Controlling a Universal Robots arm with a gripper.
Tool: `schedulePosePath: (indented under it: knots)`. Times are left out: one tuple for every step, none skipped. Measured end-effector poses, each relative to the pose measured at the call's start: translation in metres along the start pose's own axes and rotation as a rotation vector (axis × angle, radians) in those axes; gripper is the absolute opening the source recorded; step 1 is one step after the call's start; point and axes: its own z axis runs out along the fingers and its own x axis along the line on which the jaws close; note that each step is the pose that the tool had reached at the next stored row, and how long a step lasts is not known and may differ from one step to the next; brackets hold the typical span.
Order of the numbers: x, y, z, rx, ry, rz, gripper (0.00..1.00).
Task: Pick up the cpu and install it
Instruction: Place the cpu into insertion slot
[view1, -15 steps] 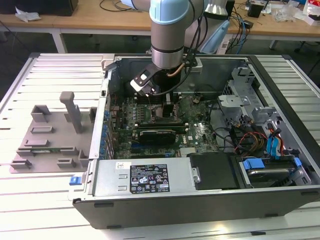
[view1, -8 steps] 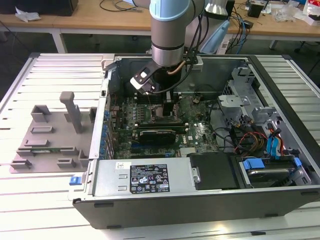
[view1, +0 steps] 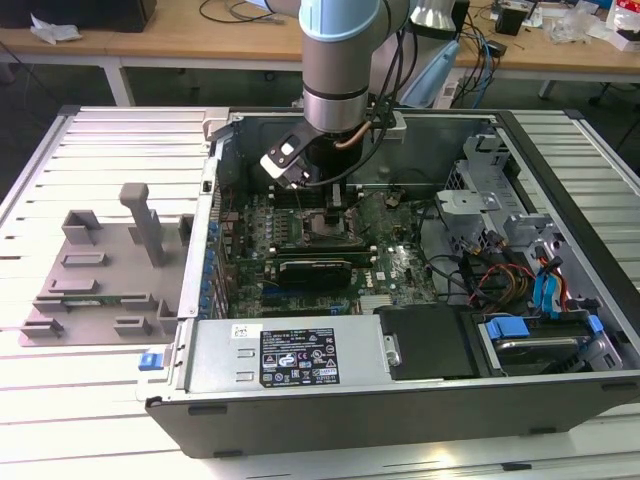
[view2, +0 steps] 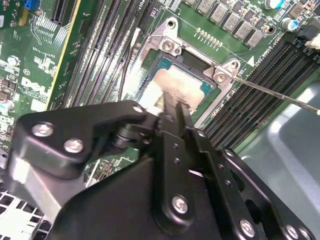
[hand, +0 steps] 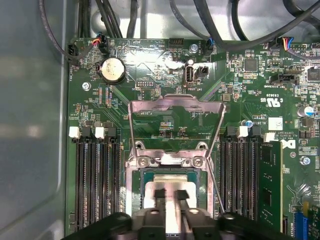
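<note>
So the cpu (view2: 175, 82) already lies flat in the open socket (hand: 170, 161), upper middle of the exterior view, tool (hand: 170, 194) right over it, probably seating it, grip unclear.

Black gripper (view2: 174, 106), its bolted body in the foreground, with its tip over the near edge of the cpu (view2: 175, 82); whether they touch cannot be judged. The cpu, silvery top upward, lies flat inside the metal socket frame (view2: 169, 46) on the green motherboard (view2: 40, 65). Dark memory slots (view2: 265, 75) flank the socket on both sides. A thin metal lever (view2: 270, 92) extends from the frame across one bank of slots.
</note>
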Motion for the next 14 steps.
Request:
schedulePosePath:
  knots:
    - [0.0000,0.0000,-0.0001,0.0000,0.0000,0.000,0.11]
    - [0.0000,0.0000,-0.0002,0.0000,0.0000,0.000,0.11]
    - [0.0000,0.0000,-0.0003,0.0000,0.0000,0.000,0.11]
    - [0.0000,0.0000,-0.0004,0.0001,0.0000,0.000,0.11]
    - [0.0000,-0.0007,-0.0003,0.0000,-0.0001,0.000,0.11]
    - [0.0000,-0.0038,0.0011,0.0002,-0.0002,0.000,0.11]
    - [0.0001,-0.0049,0.0024,0.0001,-0.0001,0.000,0.11]
    - [0.0000,-0.0050,0.0026,0.0002,-0.0003,0.000,0.11]
    - [0.0001,-0.0050,0.0026,0.0003,-0.0003,0.000,0.11]
    - [0.0001,-0.0050,0.0028,0.0001,-0.0001,0.000,0.11]
    - [0.0002,-0.0050,0.0045,-0.0001,0.0001,0.001,0.11]
    - [0.0001,-0.0052,0.0059,0.0002,-0.0003,0.004,0.11]
    - [0.0001,-0.0052,0.0064,0.0005,-0.0010,0.012,0.11]
    - [0.0001,-0.0052,0.0067,0.0007,-0.0014,0.018,0.11]
